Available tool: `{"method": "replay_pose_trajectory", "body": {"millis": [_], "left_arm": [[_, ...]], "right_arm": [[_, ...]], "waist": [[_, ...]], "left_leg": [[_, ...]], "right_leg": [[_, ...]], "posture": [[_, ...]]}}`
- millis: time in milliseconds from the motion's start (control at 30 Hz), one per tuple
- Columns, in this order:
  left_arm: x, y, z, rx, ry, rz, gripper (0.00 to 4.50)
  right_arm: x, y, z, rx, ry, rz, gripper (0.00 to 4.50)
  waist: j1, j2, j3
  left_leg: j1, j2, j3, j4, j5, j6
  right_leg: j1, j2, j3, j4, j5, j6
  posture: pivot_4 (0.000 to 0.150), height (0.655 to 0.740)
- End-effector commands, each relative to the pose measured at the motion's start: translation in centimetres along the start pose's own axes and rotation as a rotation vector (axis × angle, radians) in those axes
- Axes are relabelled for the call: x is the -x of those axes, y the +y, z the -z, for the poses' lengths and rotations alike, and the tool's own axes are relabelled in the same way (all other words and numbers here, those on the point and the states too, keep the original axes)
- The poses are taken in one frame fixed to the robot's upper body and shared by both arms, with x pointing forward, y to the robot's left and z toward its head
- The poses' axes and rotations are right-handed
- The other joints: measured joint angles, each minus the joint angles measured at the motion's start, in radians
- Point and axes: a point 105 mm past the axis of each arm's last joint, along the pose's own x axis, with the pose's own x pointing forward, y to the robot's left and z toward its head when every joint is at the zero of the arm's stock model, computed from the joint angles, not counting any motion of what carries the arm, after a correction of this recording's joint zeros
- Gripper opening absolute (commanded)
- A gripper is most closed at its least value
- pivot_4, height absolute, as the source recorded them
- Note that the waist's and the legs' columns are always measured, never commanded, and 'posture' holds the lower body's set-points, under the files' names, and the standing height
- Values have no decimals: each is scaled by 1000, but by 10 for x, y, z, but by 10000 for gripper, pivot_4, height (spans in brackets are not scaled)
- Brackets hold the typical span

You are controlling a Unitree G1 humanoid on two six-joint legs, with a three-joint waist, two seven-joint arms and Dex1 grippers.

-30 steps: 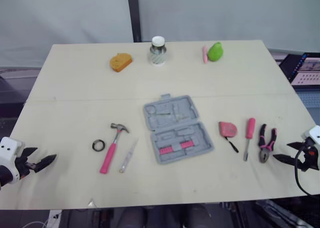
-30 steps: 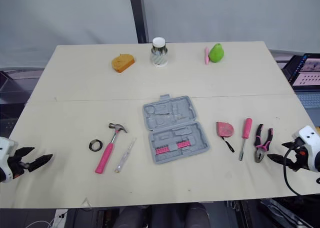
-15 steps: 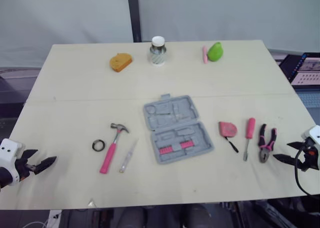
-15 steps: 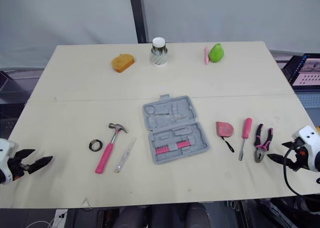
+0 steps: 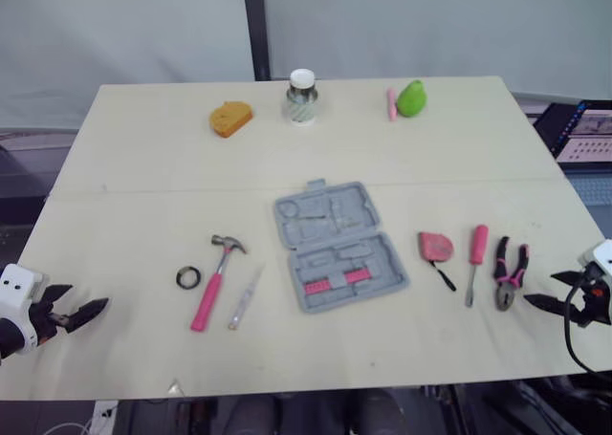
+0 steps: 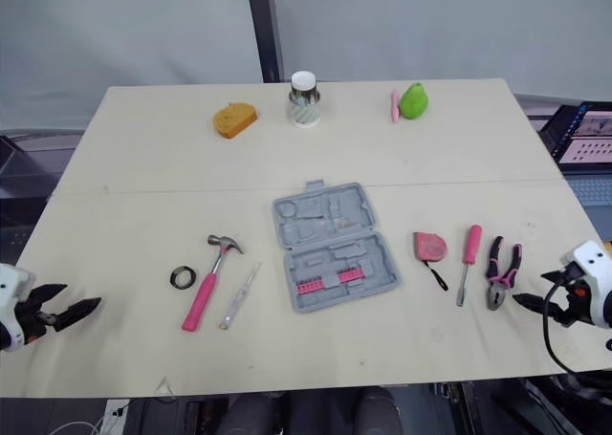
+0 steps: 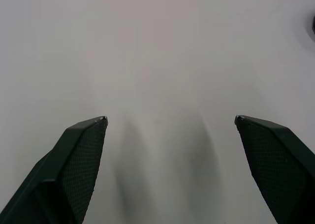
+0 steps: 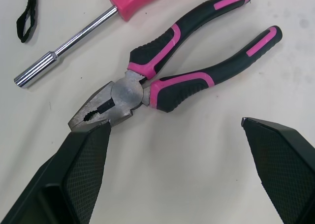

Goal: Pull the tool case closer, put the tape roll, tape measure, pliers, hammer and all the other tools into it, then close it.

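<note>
The grey tool case [image 5: 339, 244] lies open in the middle of the table. To its left are a pink-handled hammer [image 5: 212, 282], a black tape roll [image 5: 188, 278] and a small clear screwdriver [image 5: 246, 297]. On its right lie a pink tape measure [image 5: 436, 247], a pink nut driver [image 5: 475, 261] and pink-and-black pliers [image 5: 509, 272]. My left gripper [image 5: 84, 301] is open over bare table near the front left corner. My right gripper [image 5: 540, 290] is open just right of the pliers [image 8: 162, 86], holding nothing, and the pliers' nose lies near one of its fingertips.
At the table's far side stand an orange sponge [image 5: 230, 119], a jar with a white lid [image 5: 301, 97] and a green pear-shaped object [image 5: 412, 97] beside a pink stick [image 5: 391, 103]. A laptop [image 5: 583, 134] sits off the right edge.
</note>
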Motion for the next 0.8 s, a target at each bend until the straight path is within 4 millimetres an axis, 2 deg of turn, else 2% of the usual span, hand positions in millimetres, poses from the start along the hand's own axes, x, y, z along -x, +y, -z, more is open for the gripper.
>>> {"method": "replay_pose_trajectory", "body": {"millis": [33,133,200,233,367,500,533,567,600,700,767,800], "left_arm": [[3,3,-8,-29,-4,-10,44533],[3,2,-9,-30,-7,-11,44533],[1,-5,-21,-29,-39,11,44533],[-1,-14,-32,-37,-62,45,44533],[-16,-70,-73,-82,-124,235,44533],[-37,-127,-93,-117,-147,391,44533],[-42,-141,-95,-127,-148,430,39444],[-49,-153,-98,-133,-153,456,37226],[-58,-171,-101,-123,-166,503,32357],[-77,-200,-107,-112,-172,559,18005],[-92,-210,-107,-101,-158,549,8458],[-99,-216,-109,-91,-154,544,2009]], "right_arm": [[9,-9,-5,17,-2,40,45000],[11,-10,-5,14,-12,50,45000],[12,-9,-13,9,-49,42,45000],[11,-5,-24,8,-90,21,45000],[-1,33,-77,59,-243,-132,45000],[-24,80,-120,169,-316,-241,45000],[-33,86,-128,198,-318,-241,42446],[-42,94,-136,228,-321,-250,39657],[-54,101,-146,252,-323,-261,36383],[-78,118,-161,297,-311,-291,21993],[-95,124,-163,324,-284,-289,12306],[-104,125,-162,341,-263,-276,6504]], "waist": [[0,0,0],[0,0,0],[0,0,0],[0,0,0],[3,0,0],[5,0,0],[5,0,0],[5,0,0],[5,0,0],[4,0,0],[6,0,0],[7,0,0]], "left_leg": [[0,0,0,0,0,0],[0,0,0,0,0,0],[0,0,0,0,0,0],[0,0,0,0,0,0],[-1,0,-1,2,0,0],[-1,1,-1,2,0,0],[-1,0,-1,2,0,0],[-1,0,-1,2,0,0],[-1,0,-1,3,0,0],[-2,-1,-2,4,0,0],[-3,-1,-3,4,0,0],[-3,-1,-3,4,0,0]], "right_leg": [[0,0,0,0,0,0],[0,0,0,0,0,0],[0,0,0,0,0,0],[0,0,0,0,0,0],[0,0,0,1,0,0],[0,0,1,1,0,0],[0,0,1,1,0,0],[0,0,1,1,0,0],[0,0,1,1,0,0],[0,0,1,2,0,0],[-1,0,0,3,0,0],[0,0,0,3,0,0]], "posture": [[1500,7400],[1500,7400],[1500,7400],[1500,7400],[1500,7400],[1500,7400],[1500,7400],[1500,7400],[1500,7400],[1500,7400],[1500,7400],[1500,7400]]}}
